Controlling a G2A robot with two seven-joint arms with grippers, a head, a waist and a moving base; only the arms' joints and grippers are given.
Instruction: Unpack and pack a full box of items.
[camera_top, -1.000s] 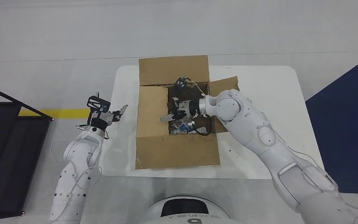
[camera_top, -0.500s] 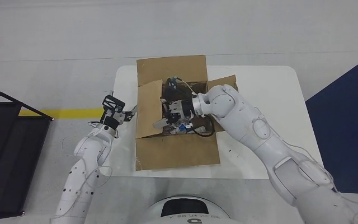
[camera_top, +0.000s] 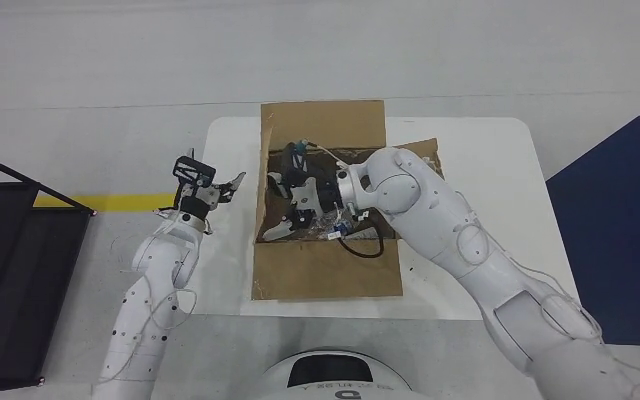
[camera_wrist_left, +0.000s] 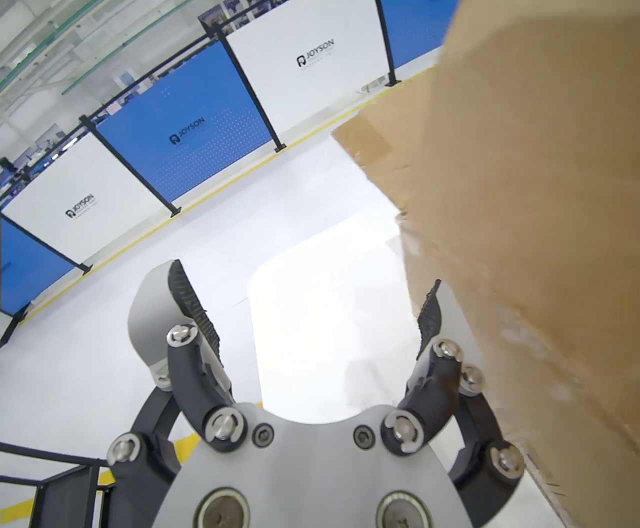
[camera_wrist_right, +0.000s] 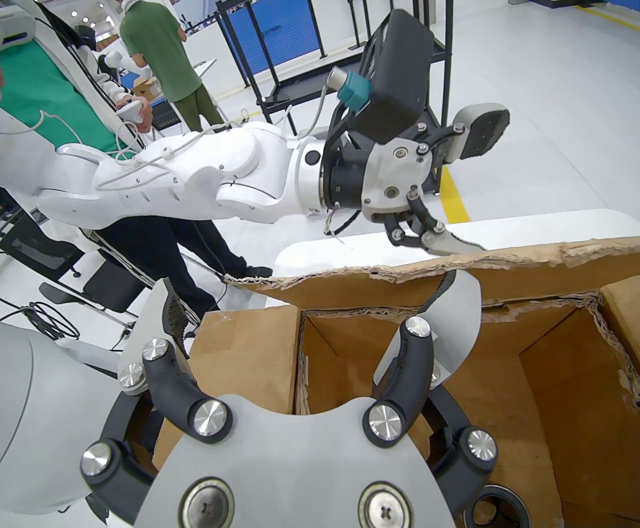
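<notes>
A cardboard box (camera_top: 325, 272), flaps open, is seen in the middle of a white table (camera_top: 470, 150), with small items (camera_top: 328, 230) heaped inside. The right gripper (camera_wrist_right: 315, 295) is held within the box at its left wall, fingers spread. The left gripper (camera_wrist_left: 305, 285) is poised just outside that wall, likewise spread wide.

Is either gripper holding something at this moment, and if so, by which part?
Nothing is held. The left gripper is open beside the cardboard box; the right gripper is open at the box's opening, its fingers spread and empty.
</notes>
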